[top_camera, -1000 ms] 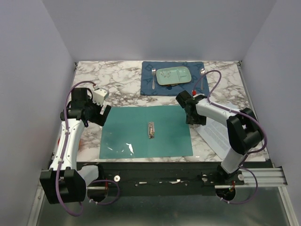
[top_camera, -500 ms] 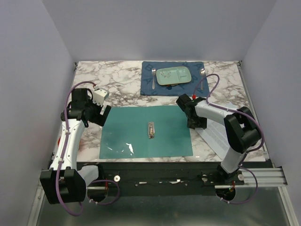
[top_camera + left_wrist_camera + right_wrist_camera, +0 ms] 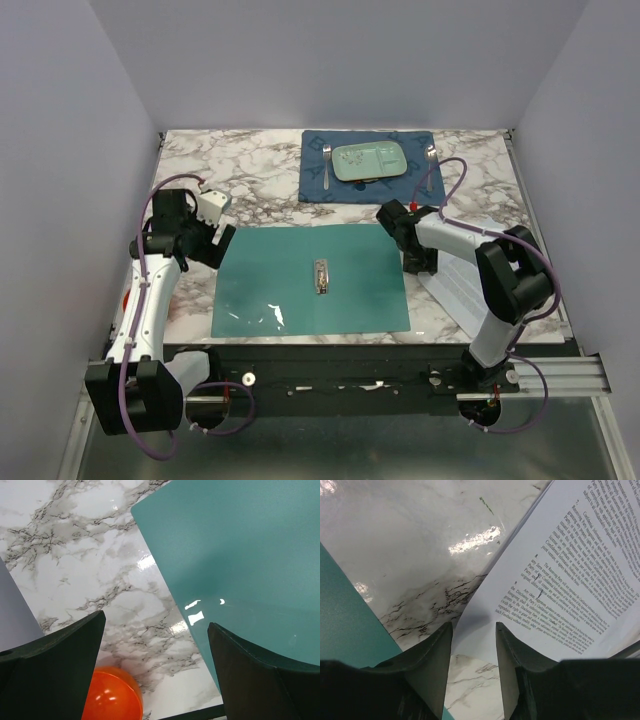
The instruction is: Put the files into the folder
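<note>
Marble-patterned table [image 3: 260,170] fills the middle of the top view. The folder [image 3: 270,280] lies open and flat at lower centre, both teal leaves facing up. The files [image 3: 460,288] lie as a white printed stack at the right of the frame, on the marble just beside the folder's right edge; none is on the folder. In the right wrist view a strip of bare marble separates the paper's corner from the teal.

A dark blue placemat [image 3: 315,185] sits at upper centre with a pale green plate [image 3: 370,160] on it.

The right gripper [image 3: 473,627] is low over the near corner of the files. Its jaws stand partly apart with the corner showing in the gap, and nothing is clamped.

The left gripper [image 3: 155,622] is spread wide and empty over the folder's upper-left corner.

A small metal clip [image 3: 321,275] rests on the folder's crease. An orange rounded object [image 3: 112,695] shows at the lower left of the left wrist view, standing on the table.
</note>
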Robot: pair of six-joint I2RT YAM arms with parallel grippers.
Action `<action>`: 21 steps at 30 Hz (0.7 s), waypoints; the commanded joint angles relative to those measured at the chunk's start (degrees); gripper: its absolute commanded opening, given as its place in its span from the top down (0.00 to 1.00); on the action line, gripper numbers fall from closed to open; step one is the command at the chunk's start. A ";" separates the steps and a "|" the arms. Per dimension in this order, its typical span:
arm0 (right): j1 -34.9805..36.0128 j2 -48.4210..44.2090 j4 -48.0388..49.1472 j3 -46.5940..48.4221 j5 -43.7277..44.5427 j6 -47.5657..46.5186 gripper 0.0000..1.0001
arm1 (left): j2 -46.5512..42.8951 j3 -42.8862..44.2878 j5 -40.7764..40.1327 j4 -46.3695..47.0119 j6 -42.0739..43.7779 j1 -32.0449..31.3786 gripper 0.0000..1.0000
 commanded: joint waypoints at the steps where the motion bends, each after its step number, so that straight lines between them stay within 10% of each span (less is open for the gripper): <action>1: -0.51 0.31 -1.79 -0.54 0.50 -1.10 0.55 | -1.00 -1.26 -1.40 1.45 0.74 -0.14 0.01; 21: -0.78 -2.50 1.28 -1.95 -3.89 -2.94 0.99 | -1.70 -2.76 -3.42 2.86 1.44 -0.14 0.01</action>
